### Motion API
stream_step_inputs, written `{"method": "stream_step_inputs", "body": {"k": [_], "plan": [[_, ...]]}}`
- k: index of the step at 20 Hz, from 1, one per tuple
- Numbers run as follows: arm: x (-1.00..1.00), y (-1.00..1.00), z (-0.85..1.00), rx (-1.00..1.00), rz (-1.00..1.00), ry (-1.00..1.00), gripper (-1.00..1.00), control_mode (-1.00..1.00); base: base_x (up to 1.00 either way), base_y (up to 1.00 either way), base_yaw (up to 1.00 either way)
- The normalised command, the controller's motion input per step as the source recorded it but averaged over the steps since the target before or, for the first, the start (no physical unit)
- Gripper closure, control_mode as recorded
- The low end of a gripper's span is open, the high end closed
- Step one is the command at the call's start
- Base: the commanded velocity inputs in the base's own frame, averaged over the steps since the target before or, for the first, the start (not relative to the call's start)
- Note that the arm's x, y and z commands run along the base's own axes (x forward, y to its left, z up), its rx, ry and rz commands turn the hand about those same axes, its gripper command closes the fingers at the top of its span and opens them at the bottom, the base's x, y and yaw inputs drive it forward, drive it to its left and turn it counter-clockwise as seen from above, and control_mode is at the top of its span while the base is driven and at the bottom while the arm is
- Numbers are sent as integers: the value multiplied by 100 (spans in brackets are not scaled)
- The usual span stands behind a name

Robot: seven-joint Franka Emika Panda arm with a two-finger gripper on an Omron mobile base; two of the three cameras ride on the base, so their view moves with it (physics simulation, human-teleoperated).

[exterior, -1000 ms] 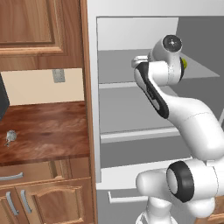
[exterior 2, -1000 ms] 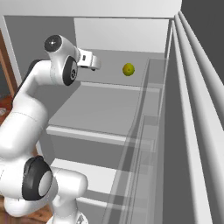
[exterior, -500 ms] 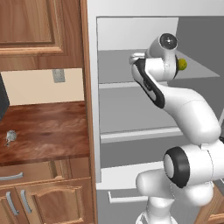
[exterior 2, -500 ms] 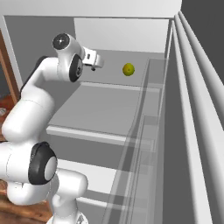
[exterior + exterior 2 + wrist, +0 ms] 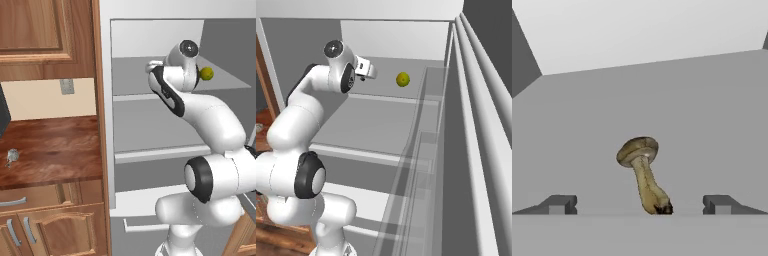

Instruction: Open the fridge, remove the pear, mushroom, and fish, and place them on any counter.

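Note:
The fridge [image 5: 105,130] stands open, and my arm reaches in over its upper shelf. In the hand view the brown mushroom [image 5: 641,172] lies on the grey shelf, its stem base level with my fingertips. My gripper [image 5: 639,205] is open, one finger on each side of the mushroom and well apart from it. The yellow-green pear [image 5: 402,79] rests toward the front of the same shelf, to the right of the gripper [image 5: 369,71]. A small silvery-grey thing, apparently the fish [image 5: 11,156], lies on the reddish-brown counter [image 5: 60,145].
The open fridge door [image 5: 466,130] with its clear shelf rails runs along the right. A lower fridge shelf [image 5: 155,150] lies under my arm. Wooden wall cabinets [image 5: 45,35] hang over the counter, left of the fridge.
My arm has stretched further into the fridge and the hand has moved deeper along the upper shelf. The pear has stayed where it was.

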Motion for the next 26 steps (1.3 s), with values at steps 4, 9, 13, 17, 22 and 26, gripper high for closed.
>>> {"method": "stream_step_inputs", "body": {"k": [4, 9, 13, 17, 22, 26], "plan": [[30, 0, -11, 3, 0, 0, -100, -100, 0, 0, 0], [41, 0, -9, 1, 0, 0, -100, -100, 0, 0, 0], [41, 0, -14, 0, 0, 0, -100, -100, 0, 0, 0], [25, 0, -16, 0, 0, 1, -100, -100, 0, 0, 0], [0, 0, -1, 0, 0, 1, 100, -100, 0, 0, 0], [0, 0, 0, 0, 0, 0, 100, -100, 0, 0, 0]]}}
